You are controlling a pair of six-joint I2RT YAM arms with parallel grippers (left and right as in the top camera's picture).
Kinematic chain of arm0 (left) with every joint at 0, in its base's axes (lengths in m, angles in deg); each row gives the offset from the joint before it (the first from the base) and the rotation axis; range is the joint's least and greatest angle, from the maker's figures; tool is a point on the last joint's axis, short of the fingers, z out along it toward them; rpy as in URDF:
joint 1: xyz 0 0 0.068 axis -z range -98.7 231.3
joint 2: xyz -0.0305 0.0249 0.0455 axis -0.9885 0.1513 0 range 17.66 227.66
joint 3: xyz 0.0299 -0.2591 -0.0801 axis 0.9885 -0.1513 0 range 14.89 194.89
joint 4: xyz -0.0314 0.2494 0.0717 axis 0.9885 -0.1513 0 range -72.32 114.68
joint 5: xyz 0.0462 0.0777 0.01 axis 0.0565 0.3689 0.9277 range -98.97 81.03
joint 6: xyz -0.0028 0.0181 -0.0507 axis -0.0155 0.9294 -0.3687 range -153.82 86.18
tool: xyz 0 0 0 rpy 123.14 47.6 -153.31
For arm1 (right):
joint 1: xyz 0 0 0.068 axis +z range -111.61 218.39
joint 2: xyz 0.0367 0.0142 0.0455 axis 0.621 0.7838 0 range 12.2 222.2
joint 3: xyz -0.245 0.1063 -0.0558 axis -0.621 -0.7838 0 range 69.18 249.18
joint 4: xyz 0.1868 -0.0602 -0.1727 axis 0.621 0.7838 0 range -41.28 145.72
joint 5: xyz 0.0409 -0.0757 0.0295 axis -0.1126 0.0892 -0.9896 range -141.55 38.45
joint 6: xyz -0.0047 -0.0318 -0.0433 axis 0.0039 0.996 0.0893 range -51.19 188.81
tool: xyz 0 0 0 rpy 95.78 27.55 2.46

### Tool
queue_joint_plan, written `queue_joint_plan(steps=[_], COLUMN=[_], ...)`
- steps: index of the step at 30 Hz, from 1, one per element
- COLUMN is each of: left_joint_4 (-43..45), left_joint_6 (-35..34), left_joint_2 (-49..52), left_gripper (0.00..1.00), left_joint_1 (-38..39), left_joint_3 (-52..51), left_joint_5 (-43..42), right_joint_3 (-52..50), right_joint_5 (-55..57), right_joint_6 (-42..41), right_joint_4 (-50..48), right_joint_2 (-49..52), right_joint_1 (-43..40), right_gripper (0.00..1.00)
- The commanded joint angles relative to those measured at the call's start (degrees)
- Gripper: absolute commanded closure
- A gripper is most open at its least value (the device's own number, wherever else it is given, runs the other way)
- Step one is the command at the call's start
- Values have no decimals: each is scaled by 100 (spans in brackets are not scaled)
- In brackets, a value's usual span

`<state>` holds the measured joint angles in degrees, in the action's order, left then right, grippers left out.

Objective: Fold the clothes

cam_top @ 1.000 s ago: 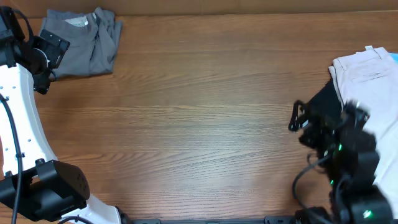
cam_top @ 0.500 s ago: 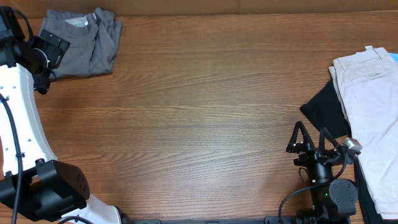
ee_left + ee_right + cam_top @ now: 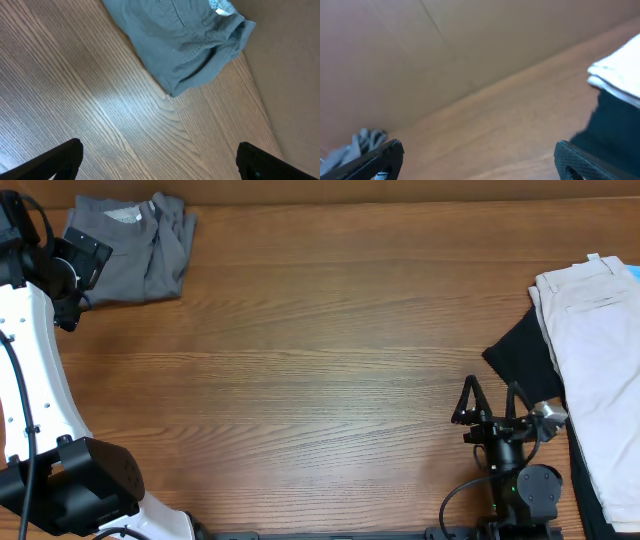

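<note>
Plainly, both grippers stand wide open and hold nothing. The left gripper hovers above the brown wooden table, close to the crumpled medium-grey cotton shorts, which lie bunched in the far left corner, clear of its fingers. The right gripper sits at the near right, beside a black garment and cream-white shorts, seemingly touching neither.
</note>
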<state>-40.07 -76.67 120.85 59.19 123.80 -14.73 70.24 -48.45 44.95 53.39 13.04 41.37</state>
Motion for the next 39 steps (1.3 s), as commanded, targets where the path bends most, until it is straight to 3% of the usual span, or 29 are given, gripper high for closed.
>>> queue_joint_plan(steps=[1,33,39], left_joint_4=[7,4,4], left_joint_6=[109,109,125], left_joint_2=[57,50,-514], left_gripper=[0,0,0], left_joint_1=[44,42,208], left_joint_3=[33,31,-11], left_joint_5=[0,0,39], right_joint_3=[-61,-61,-61], right_joint_5=[-96,-111,-111], right_joint_6=[179,179,179], right_joint_4=[-2,-4,-4], right_joint_2=[-68,-68,-68], right_joint_1=[-33,-33,-33], right_gripper=[0,0,0])
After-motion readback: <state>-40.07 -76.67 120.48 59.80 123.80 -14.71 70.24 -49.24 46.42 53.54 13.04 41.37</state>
